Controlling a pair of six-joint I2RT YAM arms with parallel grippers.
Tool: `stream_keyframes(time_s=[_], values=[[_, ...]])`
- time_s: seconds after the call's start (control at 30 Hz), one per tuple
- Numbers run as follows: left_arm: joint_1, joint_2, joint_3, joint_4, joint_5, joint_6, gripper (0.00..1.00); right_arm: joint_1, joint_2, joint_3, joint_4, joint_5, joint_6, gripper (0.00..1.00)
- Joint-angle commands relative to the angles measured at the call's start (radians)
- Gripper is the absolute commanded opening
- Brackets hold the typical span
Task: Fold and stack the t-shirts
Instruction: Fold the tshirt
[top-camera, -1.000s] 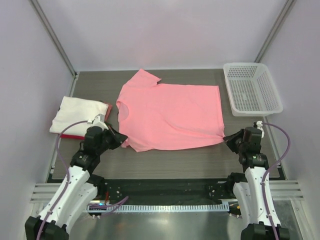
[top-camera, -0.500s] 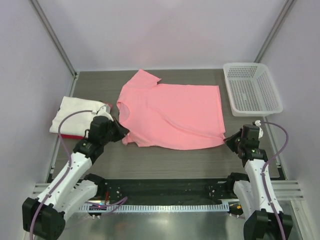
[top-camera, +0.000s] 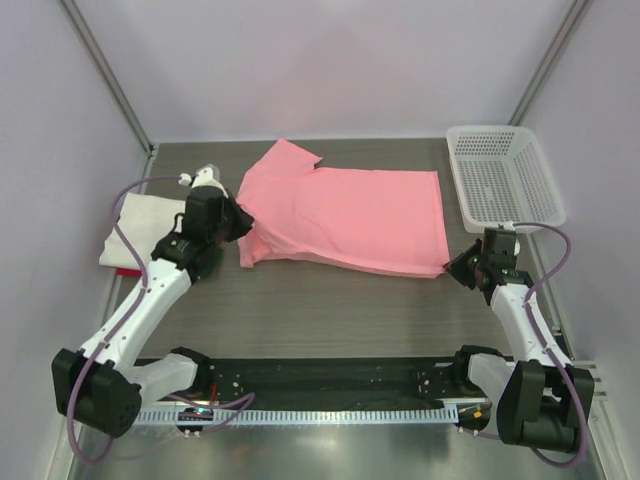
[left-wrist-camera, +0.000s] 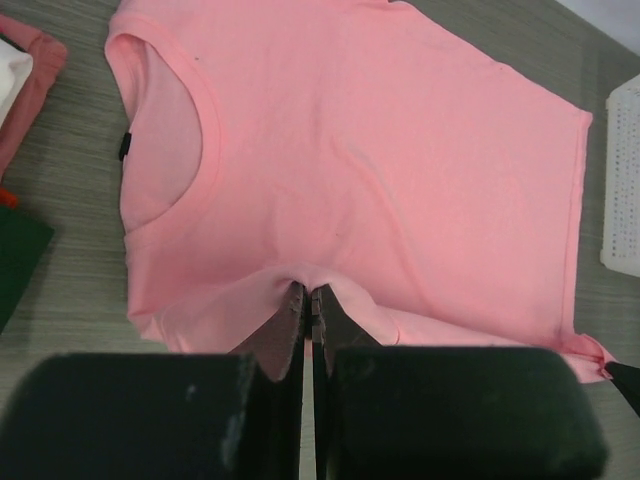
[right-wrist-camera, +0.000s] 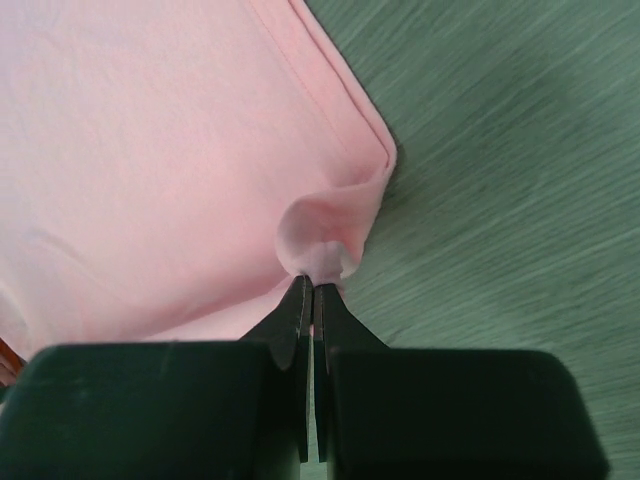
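Grey table (top-camera: 330, 312) carries the salmon-pink t-shirt (top-camera: 350, 215); left tool (left-wrist-camera: 308, 292) and right tool (right-wrist-camera: 312, 284) both clamp its fabric.

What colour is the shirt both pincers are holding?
Salmon-pink t-shirt, plain; clearest in left wrist view.

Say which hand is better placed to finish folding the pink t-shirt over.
Probably left: the left hand holds its pinch over the pink t-shirt, while the right hand pinches the hem corner at the near edge.
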Motion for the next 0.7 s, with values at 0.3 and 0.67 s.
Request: stream_keyframes(time_s=[0.3, 0.67], values=[[0.082, 0.237, 0.187, 0.012, 0.009, 0.034, 0.00, 0.019, 0.166, 0.108, 0.172, 0.072, 0.066, 0.01], [0.092, 0.398, 0.273, 0.053, 0.051, 0.030, 0.00, 0.159, 0.179, 0.156, 0.198, 0.459, 0.205, 0.01]])
